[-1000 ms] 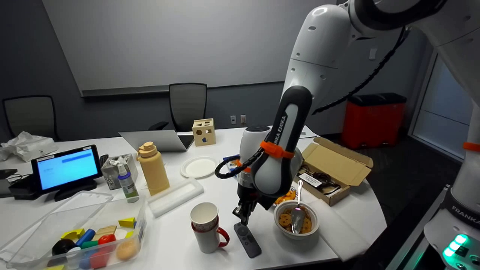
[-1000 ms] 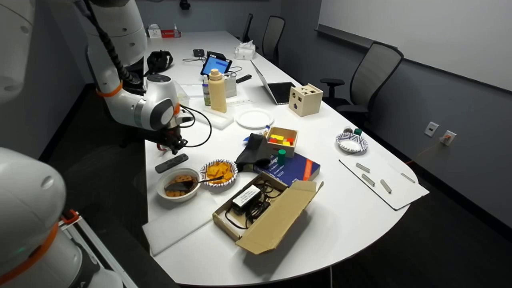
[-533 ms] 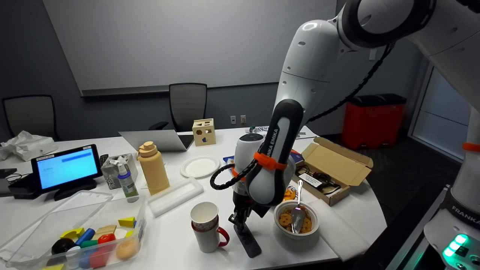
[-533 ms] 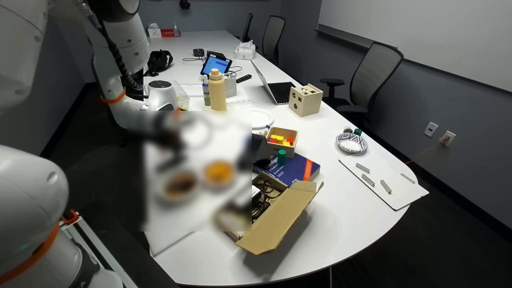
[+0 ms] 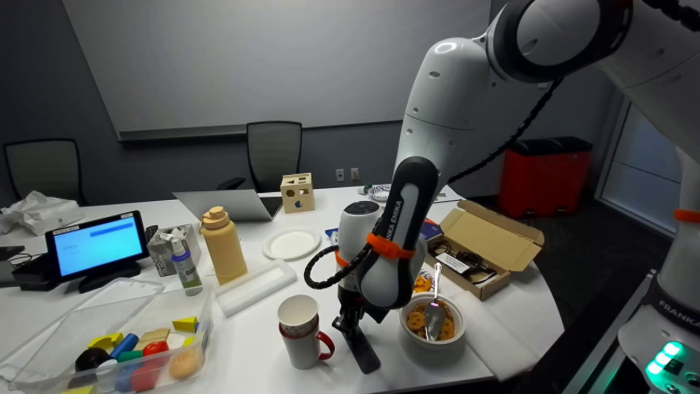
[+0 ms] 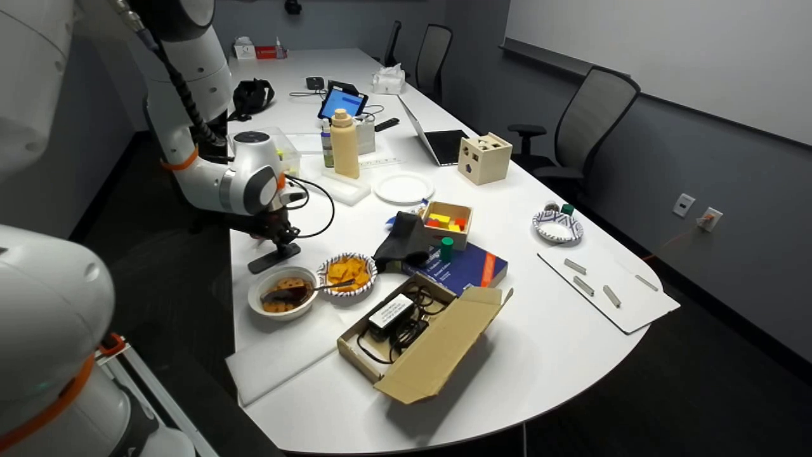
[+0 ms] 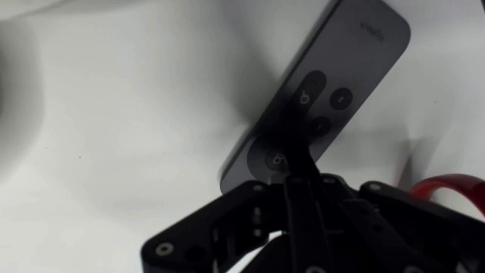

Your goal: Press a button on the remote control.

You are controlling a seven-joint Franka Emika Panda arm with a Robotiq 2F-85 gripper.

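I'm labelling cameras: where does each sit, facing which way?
An exterior view: raised, facing across the table to the whiteboard; arm, base and gripper show.
An exterior view: raised, near the arm, facing lengthwise past the cardboard box; arm, gripper show.
Wrist view: at the arm's end, facing down at the remote control; gripper shows.
Both exterior views share the whiteboard.

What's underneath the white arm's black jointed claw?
A slim, dark grey rectangular remote control on the white table. The claw covers part of the remote control's round pad, hiding whether they touch.
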